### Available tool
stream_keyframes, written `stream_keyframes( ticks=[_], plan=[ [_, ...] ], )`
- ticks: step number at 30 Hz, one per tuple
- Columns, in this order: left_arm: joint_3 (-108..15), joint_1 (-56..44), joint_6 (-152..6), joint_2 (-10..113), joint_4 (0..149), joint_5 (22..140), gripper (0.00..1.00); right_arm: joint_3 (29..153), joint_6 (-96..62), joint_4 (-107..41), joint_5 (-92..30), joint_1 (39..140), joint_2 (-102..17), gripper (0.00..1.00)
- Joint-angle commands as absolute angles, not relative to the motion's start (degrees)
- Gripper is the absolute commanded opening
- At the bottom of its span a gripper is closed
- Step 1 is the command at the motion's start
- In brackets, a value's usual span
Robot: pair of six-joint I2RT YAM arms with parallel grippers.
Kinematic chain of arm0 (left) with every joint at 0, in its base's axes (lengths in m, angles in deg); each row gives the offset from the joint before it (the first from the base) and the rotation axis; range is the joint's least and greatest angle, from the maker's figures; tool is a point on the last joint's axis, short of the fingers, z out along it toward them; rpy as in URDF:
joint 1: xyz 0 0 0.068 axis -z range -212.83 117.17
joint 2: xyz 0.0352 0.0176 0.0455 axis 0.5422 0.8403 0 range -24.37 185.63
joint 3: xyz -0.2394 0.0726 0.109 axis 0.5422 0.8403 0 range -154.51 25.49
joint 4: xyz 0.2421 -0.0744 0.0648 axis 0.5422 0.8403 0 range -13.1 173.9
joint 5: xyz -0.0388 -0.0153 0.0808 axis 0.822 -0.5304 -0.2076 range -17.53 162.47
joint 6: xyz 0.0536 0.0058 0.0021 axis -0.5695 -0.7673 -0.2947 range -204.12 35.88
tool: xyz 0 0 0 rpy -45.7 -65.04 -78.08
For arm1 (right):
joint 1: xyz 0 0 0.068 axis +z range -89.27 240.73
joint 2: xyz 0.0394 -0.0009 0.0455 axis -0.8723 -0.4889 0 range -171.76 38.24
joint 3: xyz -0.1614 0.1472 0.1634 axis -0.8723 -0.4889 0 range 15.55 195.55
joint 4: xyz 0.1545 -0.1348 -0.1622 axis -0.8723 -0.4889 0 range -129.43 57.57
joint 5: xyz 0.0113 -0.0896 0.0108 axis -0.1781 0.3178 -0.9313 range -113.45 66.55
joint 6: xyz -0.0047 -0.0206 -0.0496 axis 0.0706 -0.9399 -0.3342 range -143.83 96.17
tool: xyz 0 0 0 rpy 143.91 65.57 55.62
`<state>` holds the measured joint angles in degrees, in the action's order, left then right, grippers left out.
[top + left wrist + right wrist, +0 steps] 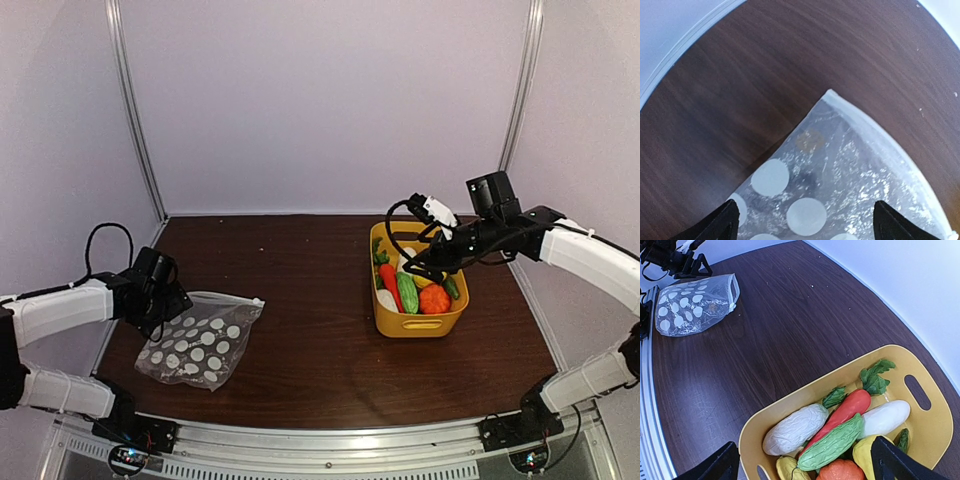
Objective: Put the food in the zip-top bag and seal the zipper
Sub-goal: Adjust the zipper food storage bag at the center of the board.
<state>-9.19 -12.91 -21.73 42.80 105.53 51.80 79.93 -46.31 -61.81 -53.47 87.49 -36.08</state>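
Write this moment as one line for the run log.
left gripper open over zip-top bag | right gripper open above yellow basket | food in basket, none bagged

The left arm (60,310) and right arm (590,255) are wearing smooth white shells between black joints. A thin black cable (108,225) is looping off the left one. The left claw (805,222) and right claw (805,462) are showing matte black, pointed fingers (717,465). Black base blocks (510,430) are anchoring both arms.
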Motion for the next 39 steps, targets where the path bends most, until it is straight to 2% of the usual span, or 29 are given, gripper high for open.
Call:
stream_keyframes(
  ticks=[1,7,12,21,28,39],
  plan=[
    [-7.91,-15.73,-23.80,43.22,90.92,53.47,0.95,78.39,-45.47,-60.80,-53.69,87.86,-35.62,0.93],
    [-10.78,-18.13,-25.73,49.93,86.64,56.33,0.95,78.14,-45.46,-60.51,-53.44,87.89,-35.78,0.93],
    [-16.99,-19.86,-23.13,58.21,90.78,58.39,0.96,76.92,-45.46,-59.94,-52.69,87.88,-35.60,0.93],
    [-22.12,-19.68,-22.99,69.76,85.02,71.72,0.91,75.84,-45.77,-59.58,-51.46,87.88,-35.15,0.94],
    [-25.02,-13.28,-23.43,72.62,77.78,76.00,0.87,75.51,-45.82,-59.26,-50.93,87.82,-35.68,0.94],
    [-37.50,-0.19,-29.84,86.81,63.03,88.97,0.77,75.40,-45.09,-58.91,-51.53,87.88,-37.68,0.94]
  ],
)
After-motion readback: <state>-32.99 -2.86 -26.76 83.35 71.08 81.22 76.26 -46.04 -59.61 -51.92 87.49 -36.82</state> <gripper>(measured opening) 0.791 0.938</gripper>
